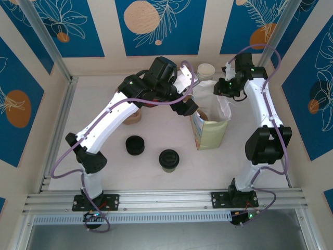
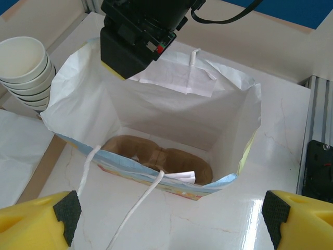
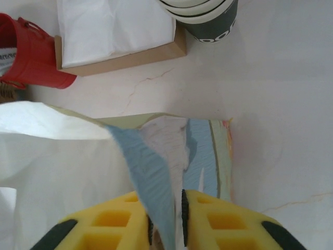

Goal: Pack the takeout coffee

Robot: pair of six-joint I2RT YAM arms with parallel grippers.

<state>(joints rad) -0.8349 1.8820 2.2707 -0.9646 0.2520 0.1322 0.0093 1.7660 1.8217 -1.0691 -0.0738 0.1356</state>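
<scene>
On a pale, marble-veined table (image 1: 156,182) walled with blue leaf-print panels, two white arms reach toward an upright paper bag (image 1: 212,133) standing right of centre, its mouth open to the ceiling. The right gripper (image 3: 166,225) has its yellow fingers pressed together on the bag's rim, pinching a fold of blue-printed paper; from above, that gripper (image 1: 225,88) sits at the bag's far edge. The left gripper (image 2: 171,216) hovers over the bag's left side with its fingers (image 2: 39,221) spread wide and nothing between them. Inside the bag (image 2: 156,114), white walls drop to a brown cardboard cup carrier (image 2: 156,156) lying flat on the bottom, with no cup in it, and white string handles (image 2: 138,208) trail over the left rim. A stack of cream lidless cups (image 2: 23,62) stands just beside the bag on its far left. A brown box of white napkins (image 3: 114,31) lies to the left of the bag, flanked by a red object (image 3: 26,52) and a dark cup (image 3: 213,23) whose white lettering is cropped too short to read. The takeout coffee (image 1: 168,159) stands upright on the table, long axis vertical and black lid up, near the front and left of the bag, apart from both grippers. A low stack of black lids (image 1: 136,145) sits just to its left.
</scene>
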